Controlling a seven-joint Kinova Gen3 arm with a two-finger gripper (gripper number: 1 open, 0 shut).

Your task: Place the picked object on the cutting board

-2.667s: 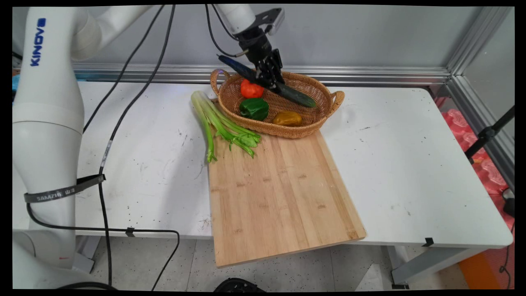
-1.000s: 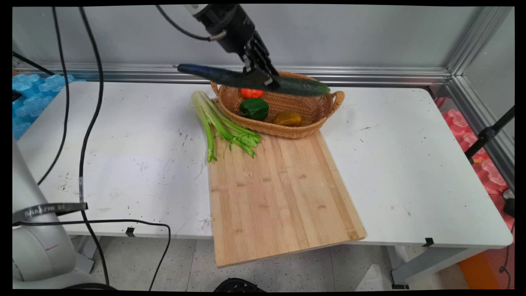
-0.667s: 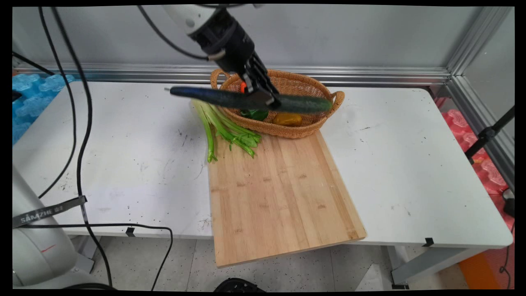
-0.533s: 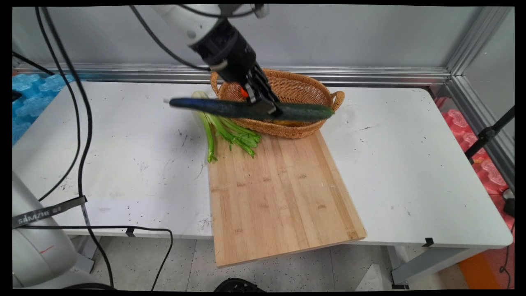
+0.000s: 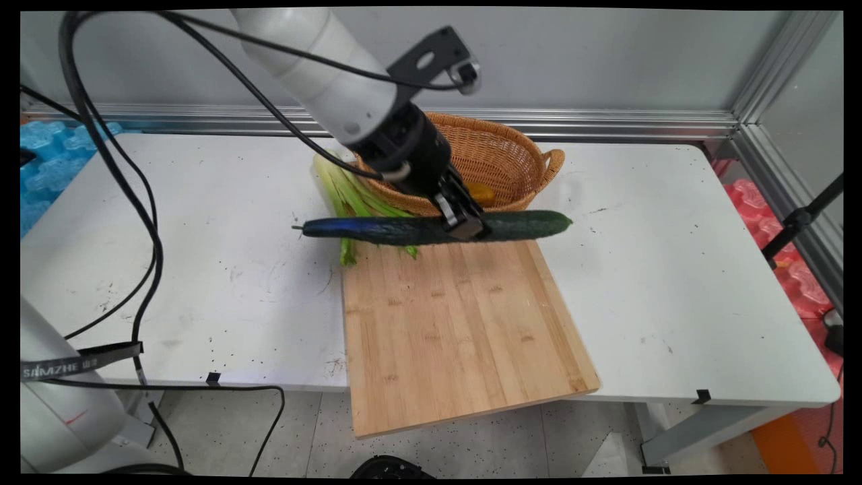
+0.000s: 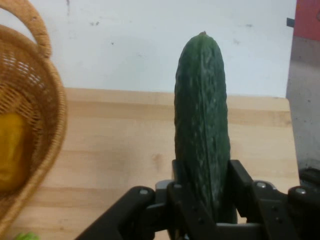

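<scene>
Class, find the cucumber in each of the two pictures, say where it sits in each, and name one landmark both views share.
Main view: the cucumber lies level across the centre, held in the gripper.
Hand view: it stands upright right of centre, clamped at the bottom.
Shared landmark: the wicker basket.

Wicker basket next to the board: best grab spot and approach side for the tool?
Take the basket by its right loop handle, coming from above at the basket's right end. That handle stands up clear of the rim, thin enough to close on, with bare table beside it. The left end is hidden behind the arm and crowded by the celery, and the tool currently holds the cucumber.
</scene>
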